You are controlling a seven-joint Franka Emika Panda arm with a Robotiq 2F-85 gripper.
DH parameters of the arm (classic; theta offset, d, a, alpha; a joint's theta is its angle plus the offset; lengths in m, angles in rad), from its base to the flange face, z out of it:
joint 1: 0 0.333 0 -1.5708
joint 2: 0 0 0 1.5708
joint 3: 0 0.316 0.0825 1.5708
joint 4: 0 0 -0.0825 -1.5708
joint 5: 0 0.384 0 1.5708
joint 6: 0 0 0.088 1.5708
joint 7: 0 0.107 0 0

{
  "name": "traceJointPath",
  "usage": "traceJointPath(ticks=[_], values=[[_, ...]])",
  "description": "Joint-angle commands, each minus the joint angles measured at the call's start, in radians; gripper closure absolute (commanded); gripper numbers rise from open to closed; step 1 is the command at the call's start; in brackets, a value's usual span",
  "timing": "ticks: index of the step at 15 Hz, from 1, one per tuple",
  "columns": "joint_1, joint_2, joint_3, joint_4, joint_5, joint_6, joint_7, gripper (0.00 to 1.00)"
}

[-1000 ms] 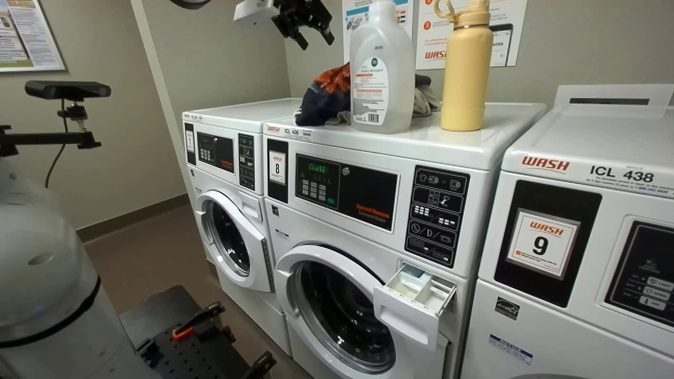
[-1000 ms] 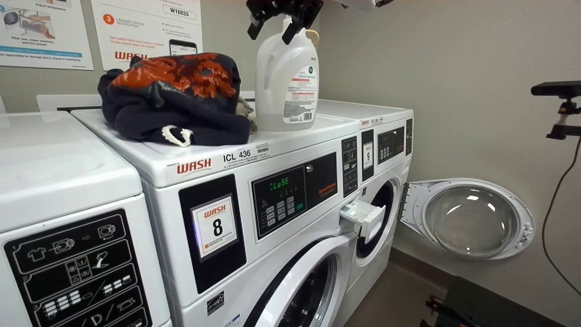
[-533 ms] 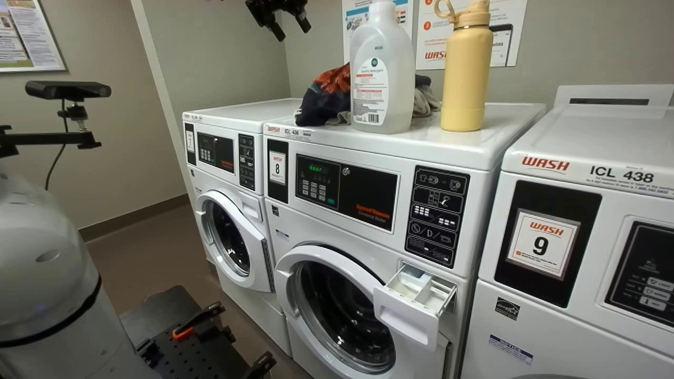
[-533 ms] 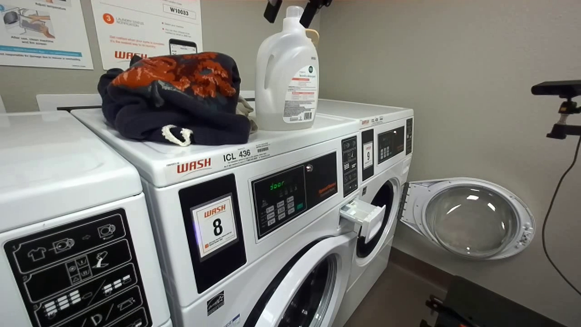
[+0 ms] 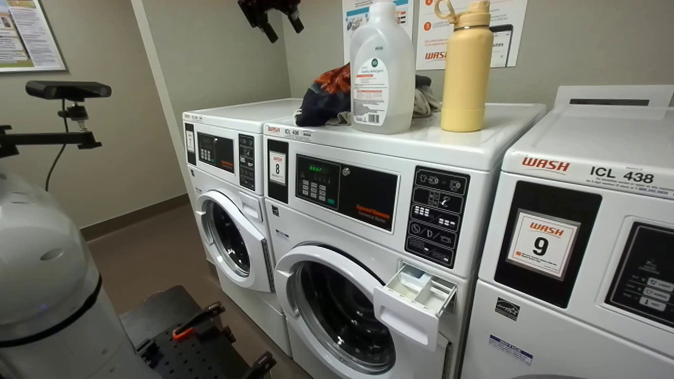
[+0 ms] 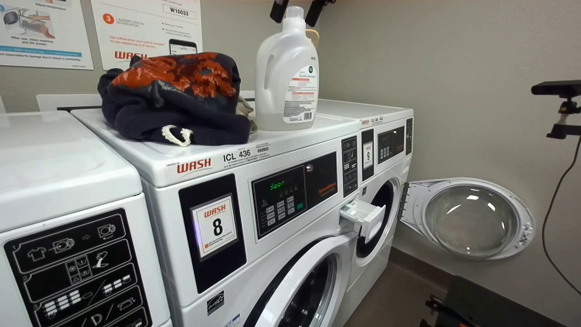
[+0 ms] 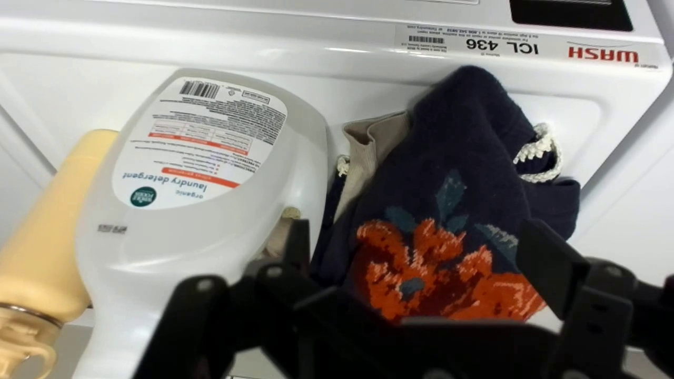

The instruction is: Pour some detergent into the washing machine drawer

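The detergent (image 5: pixel 403 89) is a translucent whitish jug, upright on top of the number 8 machine; it also shows in an exterior view (image 6: pixel 277 77) and the wrist view (image 7: pixel 210 226). The washing machine drawer (image 5: pixel 405 318) is pulled out on that machine's front, below the control panel, and shows its compartments; it also shows in an exterior view (image 6: pixel 375 223). It is out of the wrist view. My gripper (image 5: pixel 286 32) is open and empty, high up; only its fingertips show in an exterior view (image 6: pixel 293 20). In the wrist view my fingers (image 7: pixel 416 234) stand apart above the cloth, beside the jug.
A dark cloth with orange flowers (image 6: pixel 172 97) lies beside the jug. A yellow bottle (image 5: pixel 463 79) stands near the jug's other side. A round porthole door (image 6: pixel 467 220) hangs wide open. A black-topped stand (image 5: pixel 189 326) is in front of the machines. Posters hang on the wall.
My gripper has moved up and to the left in an exterior view, away from the jug. It stays open. The jug and drawer have not moved. The display changed from "close" to "door".
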Motion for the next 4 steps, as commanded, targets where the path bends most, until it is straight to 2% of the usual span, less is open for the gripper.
traceJointPath(ticks=[1,4], values=[[0.015,0.005,0.007,0.013,0.006,-0.050,-0.034,0.00],[0.021,0.013,0.015,0.016,-0.001,-0.066,-0.027,0.00]])
